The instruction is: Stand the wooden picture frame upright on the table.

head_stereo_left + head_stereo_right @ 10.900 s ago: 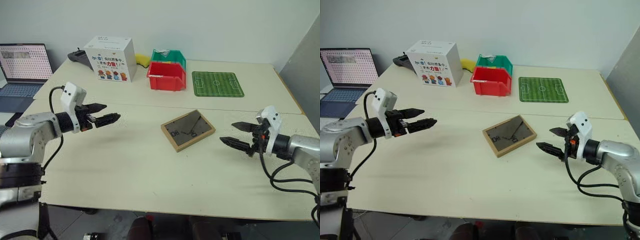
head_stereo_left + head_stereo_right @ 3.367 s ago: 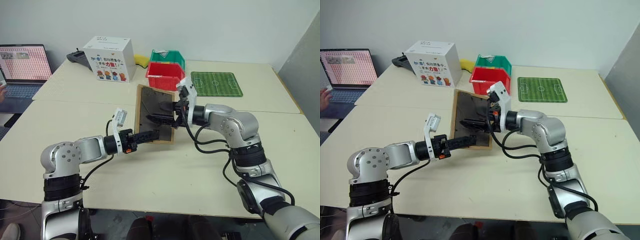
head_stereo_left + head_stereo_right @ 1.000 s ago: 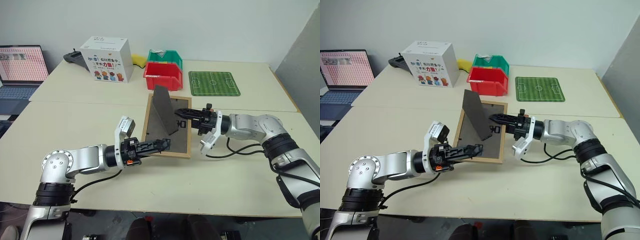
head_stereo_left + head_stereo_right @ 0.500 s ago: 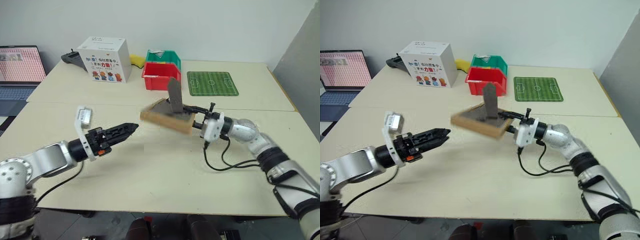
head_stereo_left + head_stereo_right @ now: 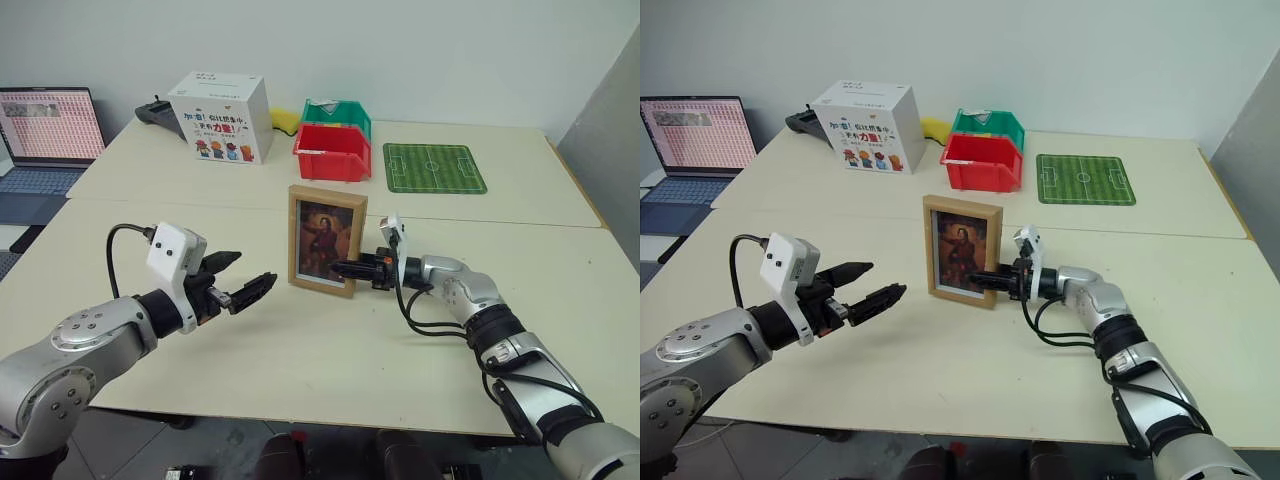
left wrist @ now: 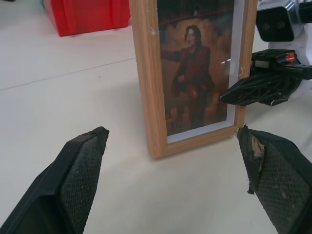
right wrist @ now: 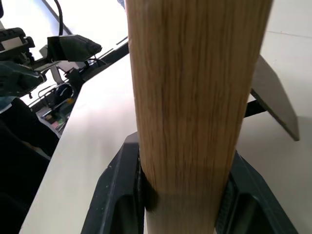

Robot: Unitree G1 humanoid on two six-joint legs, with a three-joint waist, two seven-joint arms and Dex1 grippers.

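The wooden picture frame (image 5: 327, 240) stands upright on the cream table (image 5: 300, 360), its dark portrait facing me. Its back stand (image 7: 273, 97) props it from behind. My right gripper (image 5: 345, 267) reaches in level from the right and is shut on the frame's right edge, low down. In the right wrist view one black finger (image 7: 122, 195) sits on each side of the wood (image 7: 195, 73). My left gripper (image 5: 255, 268) hangs open to the left of the frame, apart from it, pointing at it. Its two fingertips (image 6: 87, 151) bracket the frame (image 6: 195, 73) in the left wrist view.
At the back stand a white printed box (image 5: 220, 115), a red bin (image 5: 333, 152), a green bin (image 5: 338, 112) and a green soccer-field mat (image 5: 435, 167). A laptop (image 5: 45, 135) sits far left. A seam crosses the table behind the frame.
The frame, tilted and lifted half a second ago, now stands upright showing its portrait. My left gripper has let go, opened and drawn back to the left. The right gripper still holds the frame's edge.
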